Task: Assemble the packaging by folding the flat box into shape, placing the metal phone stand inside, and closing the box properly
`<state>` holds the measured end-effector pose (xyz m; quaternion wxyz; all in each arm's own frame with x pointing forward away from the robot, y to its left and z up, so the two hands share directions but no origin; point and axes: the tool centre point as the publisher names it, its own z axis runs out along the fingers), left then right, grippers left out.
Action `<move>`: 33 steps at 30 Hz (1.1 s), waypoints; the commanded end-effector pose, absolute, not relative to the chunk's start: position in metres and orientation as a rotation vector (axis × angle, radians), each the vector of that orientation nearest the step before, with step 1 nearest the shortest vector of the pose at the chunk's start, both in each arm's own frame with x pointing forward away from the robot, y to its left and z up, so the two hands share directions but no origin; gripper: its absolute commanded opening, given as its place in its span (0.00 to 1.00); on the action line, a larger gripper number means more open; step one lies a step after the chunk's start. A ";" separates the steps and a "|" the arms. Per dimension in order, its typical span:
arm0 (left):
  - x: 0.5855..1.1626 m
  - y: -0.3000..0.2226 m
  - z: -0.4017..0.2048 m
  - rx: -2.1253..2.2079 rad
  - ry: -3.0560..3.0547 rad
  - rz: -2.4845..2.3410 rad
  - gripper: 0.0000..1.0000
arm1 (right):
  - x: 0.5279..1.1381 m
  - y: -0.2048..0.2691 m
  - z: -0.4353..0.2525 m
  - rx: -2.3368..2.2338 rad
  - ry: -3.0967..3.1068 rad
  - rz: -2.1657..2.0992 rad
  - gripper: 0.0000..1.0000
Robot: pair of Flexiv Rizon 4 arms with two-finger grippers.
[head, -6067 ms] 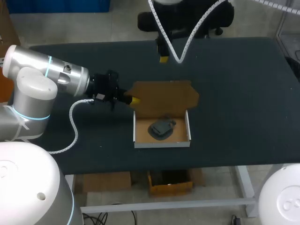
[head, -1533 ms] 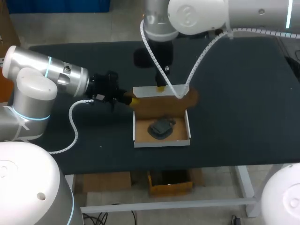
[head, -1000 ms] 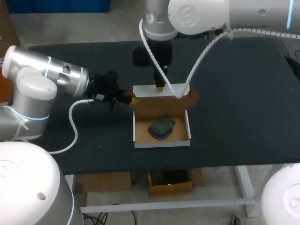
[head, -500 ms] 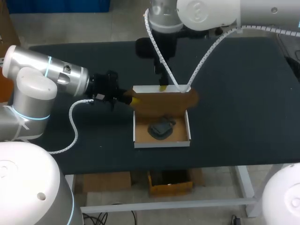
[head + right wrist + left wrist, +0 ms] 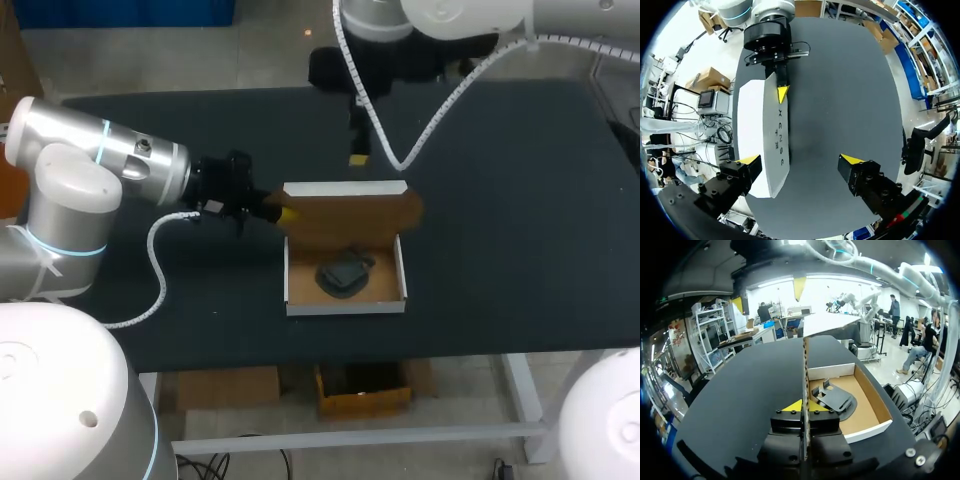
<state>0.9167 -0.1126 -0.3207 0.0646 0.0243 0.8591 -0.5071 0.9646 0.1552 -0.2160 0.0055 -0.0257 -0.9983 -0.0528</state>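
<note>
Table (image 5: 520, 200) dark from edge to edge, and we start at its left side. The left arm (image 5: 100, 160) reaches in low and level. The left gripper (image 5: 282, 212) is clamped narrow on the left end of the lid (image 5: 350, 215). The left wrist view confirms it: the cardboard runs edge-on straight between the two yellow tips, one tip pressed to each face.

The lid stands close to upright along the far side of the box (image 5: 346, 305). Its brown inner face is turned toward the near side, a white strip shows along its top edge, and there's a rounded ear at its right end.

Moving right, the box sits open near the middle of the table, white walls outside, brown floor inside. The stand (image 5: 343, 273) is in there, dark metal lying flat on the floor, a little left of centre and clear of the walls.

The right gripper (image 5: 357, 158) hangs just beyond the lid, apart from it, at the end of the right arm (image 5: 470, 15), which comes in from the far right corner. Its own view shows the fingers spread wide with nothing held. The lid's white outer face lies below, nearer one finger, and the left gripper is at the lid's far end.
</note>
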 end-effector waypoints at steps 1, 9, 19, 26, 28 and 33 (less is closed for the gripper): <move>0.917 -0.113 -0.321 0.074 2.593 -1.531 0.00 | 0.977 0.156 -0.213 -0.129 -3.113 -0.150 1.00; 0.917 -0.113 -0.321 0.074 2.593 -1.531 0.00 | 0.991 0.151 -0.215 -0.319 -3.089 -0.162 1.00; 0.917 -0.113 -0.321 0.074 2.593 -1.531 0.00 | 1.000 0.147 -0.215 -0.454 -3.089 -0.099 1.00; 0.917 -0.113 -0.321 0.074 2.593 -1.531 0.00 | 1.000 0.147 -0.215 -0.454 -3.089 -0.099 1.00; 0.917 -0.113 -0.321 0.074 2.593 -1.531 0.00 | 1.000 0.147 -0.215 -0.454 -3.089 -0.099 1.00; 0.917 -0.113 -0.321 0.074 2.593 -1.531 0.00 | 1.000 0.147 -0.215 -0.454 -3.089 -0.099 1.00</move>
